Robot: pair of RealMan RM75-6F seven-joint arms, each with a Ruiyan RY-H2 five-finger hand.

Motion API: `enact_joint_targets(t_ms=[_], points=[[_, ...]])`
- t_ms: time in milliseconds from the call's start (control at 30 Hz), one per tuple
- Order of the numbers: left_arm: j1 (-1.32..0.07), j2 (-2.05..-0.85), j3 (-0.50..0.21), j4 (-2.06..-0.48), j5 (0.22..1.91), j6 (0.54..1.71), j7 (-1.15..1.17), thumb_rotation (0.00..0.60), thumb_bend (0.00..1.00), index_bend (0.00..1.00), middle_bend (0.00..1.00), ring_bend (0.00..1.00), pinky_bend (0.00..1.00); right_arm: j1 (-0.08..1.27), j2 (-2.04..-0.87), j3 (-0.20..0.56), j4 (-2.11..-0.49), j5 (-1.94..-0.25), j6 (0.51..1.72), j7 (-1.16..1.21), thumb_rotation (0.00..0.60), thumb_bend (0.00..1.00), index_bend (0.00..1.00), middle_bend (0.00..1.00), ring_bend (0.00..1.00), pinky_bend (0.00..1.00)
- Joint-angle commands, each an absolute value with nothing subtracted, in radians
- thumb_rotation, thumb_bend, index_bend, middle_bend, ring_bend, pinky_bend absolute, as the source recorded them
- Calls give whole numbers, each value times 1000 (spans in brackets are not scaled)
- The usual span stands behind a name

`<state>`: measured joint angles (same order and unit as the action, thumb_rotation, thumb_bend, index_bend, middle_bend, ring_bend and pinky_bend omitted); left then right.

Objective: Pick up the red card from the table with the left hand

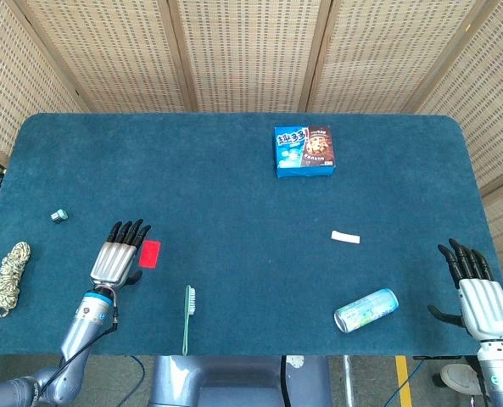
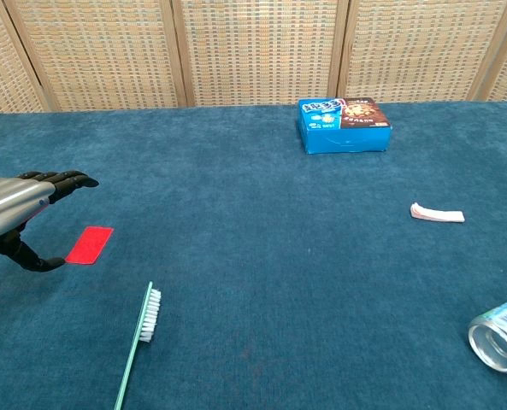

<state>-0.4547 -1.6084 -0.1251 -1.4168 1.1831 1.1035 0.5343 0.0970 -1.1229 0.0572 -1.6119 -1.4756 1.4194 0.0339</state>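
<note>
Your blue surface (image 1: pixel 234 212) carries everything, and your left hand (image 1: pixel 118 254) hovers over its near left part, fingers straight and apart, holding nothing. Your right hand (image 1: pixel 476 288) is likewise spread and empty at the far right edge. The red card (image 1: pixel 149 253) lies flat just right of your left hand's fingers, not touching them.

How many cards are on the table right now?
1. The red card lies flat near the table's left front, just right of the left hand, with the toothbrush nearer the front edge. No other card shows in either view.
</note>
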Motion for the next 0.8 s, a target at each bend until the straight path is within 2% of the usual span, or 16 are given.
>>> enact_joint_targets(t_ms=[33, 800], points=[[-461, -1617, -124, -1408, 1177, 1101, 541, 600, 294, 0, 0, 0, 0, 97, -1122, 58, -1611, -1474, 1419, 38, 600, 0, 0, 0, 0, 0], [-499, -1662, -113, -1338, 1153, 1093, 574, 600, 296, 0, 0, 0, 0, 99, -1119, 58, -1605, -1473, 1412, 61, 600, 0, 0, 0, 0, 0]])
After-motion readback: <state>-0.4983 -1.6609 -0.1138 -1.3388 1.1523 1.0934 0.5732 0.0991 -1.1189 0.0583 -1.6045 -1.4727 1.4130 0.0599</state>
